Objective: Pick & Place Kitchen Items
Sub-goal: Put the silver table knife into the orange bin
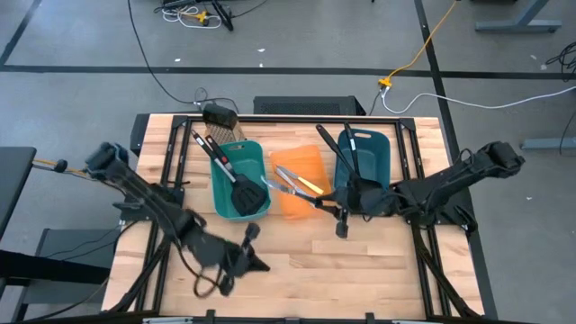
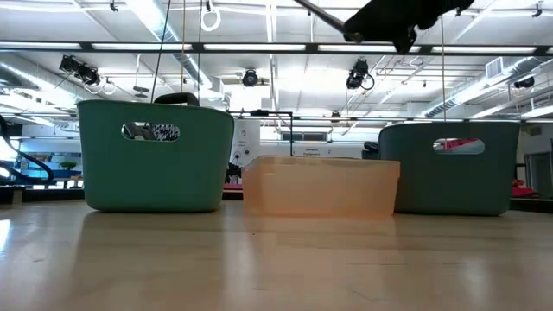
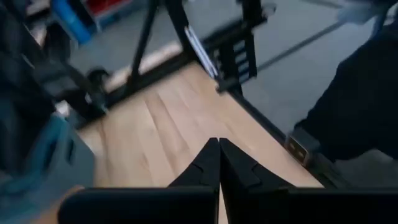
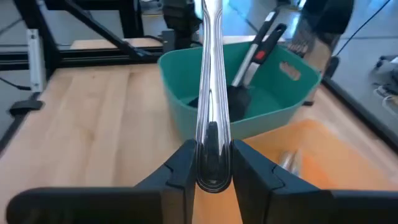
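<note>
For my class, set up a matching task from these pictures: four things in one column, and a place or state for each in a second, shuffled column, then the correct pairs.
Things
1. silver table knife
2. black slotted spatulas
3. black ladles
4. left gripper

Places or states
A. in the teal bin
B. shut on nothing, above bare table
C. in the dark blue-grey bin
D. clamped in the right gripper, above the orange bin

Pairs: 1-D, 2-A, 3-C, 4-B

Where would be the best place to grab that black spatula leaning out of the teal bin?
Probably by the handle of the black spatula, coming from above. Its slotted head lies down inside the teal bin, while the slim handle slants up over the rim toward the table's far-left corner, free of the walls. The left gripper, shut and empty, is the nearer one.
</note>
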Available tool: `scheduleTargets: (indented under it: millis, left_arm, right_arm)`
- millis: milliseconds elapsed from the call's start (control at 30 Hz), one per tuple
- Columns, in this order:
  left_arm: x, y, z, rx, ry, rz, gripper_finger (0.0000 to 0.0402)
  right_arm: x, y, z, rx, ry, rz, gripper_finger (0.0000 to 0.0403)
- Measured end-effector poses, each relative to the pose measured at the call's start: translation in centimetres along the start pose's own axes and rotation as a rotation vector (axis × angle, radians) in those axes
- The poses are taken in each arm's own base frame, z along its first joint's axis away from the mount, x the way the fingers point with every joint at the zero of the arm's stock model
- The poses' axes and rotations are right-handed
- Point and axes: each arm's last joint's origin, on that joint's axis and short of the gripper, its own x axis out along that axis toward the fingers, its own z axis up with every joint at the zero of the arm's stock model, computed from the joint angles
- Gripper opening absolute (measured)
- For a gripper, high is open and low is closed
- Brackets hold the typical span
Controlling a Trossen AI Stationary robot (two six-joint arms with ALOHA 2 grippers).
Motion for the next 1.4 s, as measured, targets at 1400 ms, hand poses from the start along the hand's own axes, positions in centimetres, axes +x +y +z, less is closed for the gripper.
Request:
scheduleTargets:
  millis: [1400]
  left_arm:
    - [-9.0, 0.0, -16.4, -0.277, -0.129, 0.503, 0.0003]
  right_arm:
    - [4.2, -9.9, -2.7, 0.235, 0.551, -0.177, 0.0086]
